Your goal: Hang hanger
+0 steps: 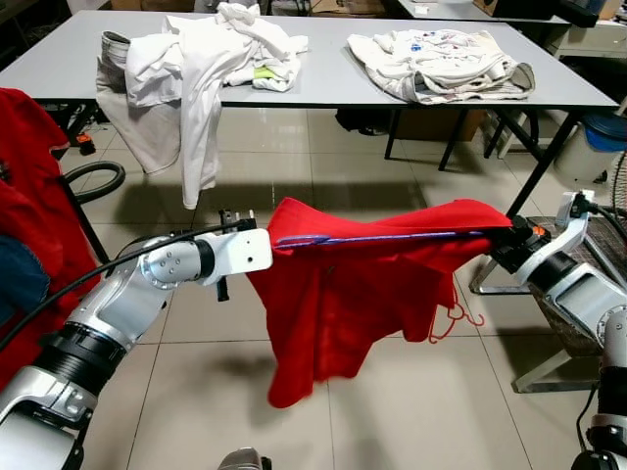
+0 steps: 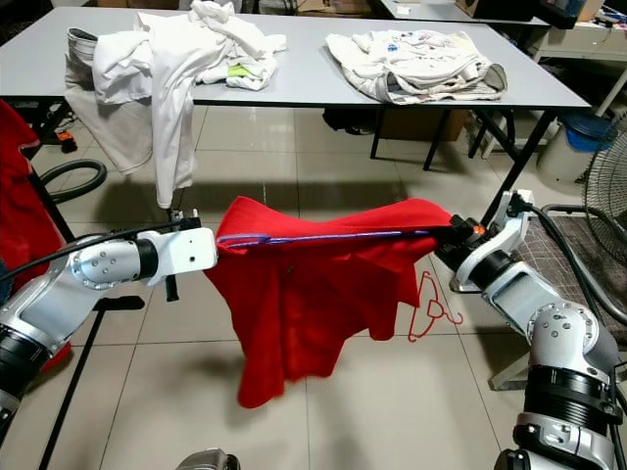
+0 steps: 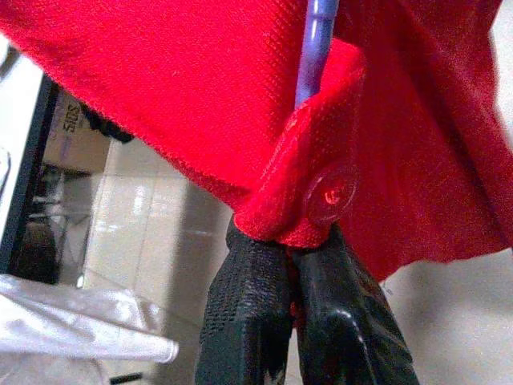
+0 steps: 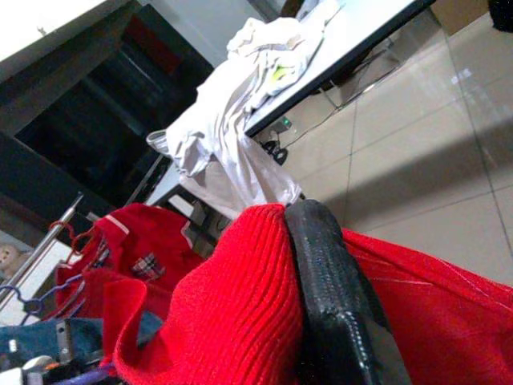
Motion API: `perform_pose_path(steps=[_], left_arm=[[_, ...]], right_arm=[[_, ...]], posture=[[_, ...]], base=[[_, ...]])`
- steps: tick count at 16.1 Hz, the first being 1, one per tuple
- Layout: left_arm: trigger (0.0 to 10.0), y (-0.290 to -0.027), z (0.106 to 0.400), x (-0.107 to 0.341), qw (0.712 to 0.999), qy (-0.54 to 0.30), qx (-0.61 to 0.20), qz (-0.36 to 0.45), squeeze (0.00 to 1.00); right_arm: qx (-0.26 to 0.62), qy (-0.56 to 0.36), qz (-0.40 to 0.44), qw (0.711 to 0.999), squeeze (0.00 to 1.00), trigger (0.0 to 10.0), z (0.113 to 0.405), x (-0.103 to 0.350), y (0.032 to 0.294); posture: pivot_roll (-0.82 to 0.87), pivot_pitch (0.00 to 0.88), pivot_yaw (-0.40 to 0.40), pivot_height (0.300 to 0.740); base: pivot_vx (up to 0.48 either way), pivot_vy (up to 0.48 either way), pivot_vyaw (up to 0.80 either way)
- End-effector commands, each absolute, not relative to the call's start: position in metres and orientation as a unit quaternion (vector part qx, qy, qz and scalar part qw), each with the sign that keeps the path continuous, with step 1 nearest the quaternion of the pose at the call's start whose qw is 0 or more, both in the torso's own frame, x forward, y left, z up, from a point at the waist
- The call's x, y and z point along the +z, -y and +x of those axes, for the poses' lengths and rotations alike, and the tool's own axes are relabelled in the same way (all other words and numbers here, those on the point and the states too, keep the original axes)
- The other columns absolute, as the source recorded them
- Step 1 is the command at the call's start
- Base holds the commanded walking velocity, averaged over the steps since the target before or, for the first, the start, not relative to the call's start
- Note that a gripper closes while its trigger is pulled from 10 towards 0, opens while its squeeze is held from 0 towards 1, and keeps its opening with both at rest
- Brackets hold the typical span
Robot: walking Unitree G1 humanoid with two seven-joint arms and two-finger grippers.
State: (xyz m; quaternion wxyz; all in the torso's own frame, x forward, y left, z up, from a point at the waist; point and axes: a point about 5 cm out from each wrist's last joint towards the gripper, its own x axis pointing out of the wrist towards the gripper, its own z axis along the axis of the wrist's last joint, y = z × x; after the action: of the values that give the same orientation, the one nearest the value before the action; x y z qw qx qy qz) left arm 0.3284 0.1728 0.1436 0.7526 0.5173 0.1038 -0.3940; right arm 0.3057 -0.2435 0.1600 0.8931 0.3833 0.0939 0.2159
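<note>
Both grippers clamp red shirt on purple hanger: left gripper pinches one end, right gripper the other. Keep level, carry toward rail.

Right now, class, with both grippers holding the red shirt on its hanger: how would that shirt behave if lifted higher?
Probably floppy: the red shirt sags well below the blue hanger between left gripper and right gripper. Likely light. It should not slide, since it is pinched in both grippers.
</note>
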Motion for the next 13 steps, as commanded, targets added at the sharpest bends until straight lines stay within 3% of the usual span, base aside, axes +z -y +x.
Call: perform_pose_path(steps=[1, 2, 5, 9, 11, 13], left_arm=[[0.0, -0.235, 0.326, 0.128, 0.728, -0.224, -0.290, 0.580, 0.00], [0.0, -0.245, 0.330, 0.132, 0.736, -0.228, -0.241, 0.591, 0.00], [0.0, -0.253, 0.333, 0.129, 0.740, -0.244, -0.195, 0.595, 0.00], [0.0, -0.243, 0.340, 0.108, 0.729, -0.299, -0.204, 0.581, 0.00], [0.0, -0.241, 0.343, 0.105, 0.720, -0.317, -0.211, 0.580, 0.00], [0.0, -0.231, 0.350, 0.103, 0.706, -0.334, -0.229, 0.581, 0.00]], right_arm=[[0.178, -0.032, 0.377, 0.908, 0.00, 0.0, 0.305, 0.185, 0.271], [0.182, -0.033, 0.378, 0.907, 0.00, 0.0, 0.306, 0.186, 0.269], [0.207, -0.038, 0.379, 0.901, 0.00, 0.0, 0.306, 0.188, 0.255], [0.250, -0.055, 0.379, 0.889, 0.00, 0.0, 0.308, 0.190, 0.225], [0.243, -0.074, 0.359, 0.898, 0.00, 0.0, 0.309, 0.184, 0.220], [0.216, -0.135, 0.269, 0.929, 0.00, 0.0, 0.312, 0.163, 0.207]], posture=[[0.03, 0.024, -0.032, 0.740], [0.03, 0.025, -0.032, 0.740], [0.03, 0.028, -0.039, 0.740], [0.04, 0.033, -0.052, 0.740], [0.04, 0.034, -0.051, 0.740], [0.03, 0.037, -0.043, 0.740]], base=[[0.000, 0.000, 0.00], [0.000, 0.000, 0.00], [0.000, 0.000, 0.00], [0.000, 0.000, 0.00], [0.000, 0.000, 0.00], [0.000, 0.000, 0.00]])
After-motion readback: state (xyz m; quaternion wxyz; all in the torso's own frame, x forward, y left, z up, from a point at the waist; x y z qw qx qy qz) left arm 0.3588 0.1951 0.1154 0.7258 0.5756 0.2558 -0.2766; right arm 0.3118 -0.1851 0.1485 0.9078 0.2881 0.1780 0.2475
